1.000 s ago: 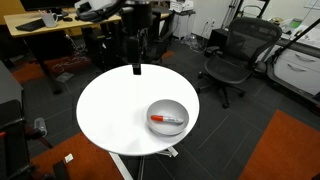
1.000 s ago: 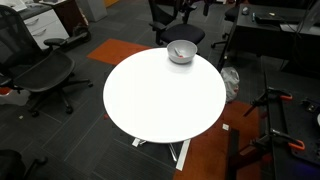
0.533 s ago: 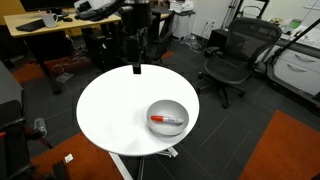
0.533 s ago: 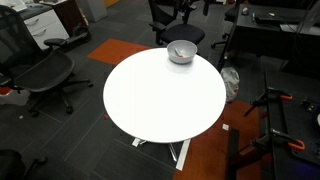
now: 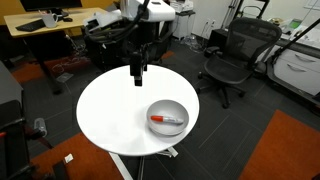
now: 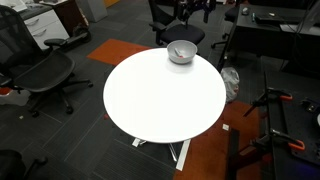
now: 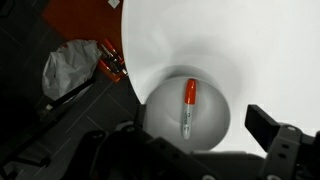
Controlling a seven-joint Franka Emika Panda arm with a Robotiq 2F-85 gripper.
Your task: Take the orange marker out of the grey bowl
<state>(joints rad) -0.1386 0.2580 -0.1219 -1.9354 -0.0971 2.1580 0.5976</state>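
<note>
The grey bowl (image 5: 167, 116) is a matte bowl near the edge of the round white table (image 5: 110, 110). The orange marker (image 5: 165, 119) lies flat inside it, with a red-orange end and a paler end. In an exterior view the bowl (image 6: 181, 52) sits at the table's far side. My gripper (image 5: 136, 72) hangs over the table's far edge, apart from the bowl and empty. The wrist view looks down on the bowl (image 7: 215, 125) and the marker (image 7: 189, 105), which show between my open fingers (image 7: 182, 138).
Black office chairs (image 5: 232, 55) and desks (image 5: 45, 28) ring the table. Another chair (image 6: 40, 72) stands beside the table (image 6: 160, 100). On the floor by the table's edge lie a crumpled grey bag (image 7: 65, 70) and a red tool (image 7: 112, 62).
The arm has shifted: its white link now shows above the gripper, and the gripper has dropped slightly over the table's far edge. The bowl and marker have not moved.
</note>
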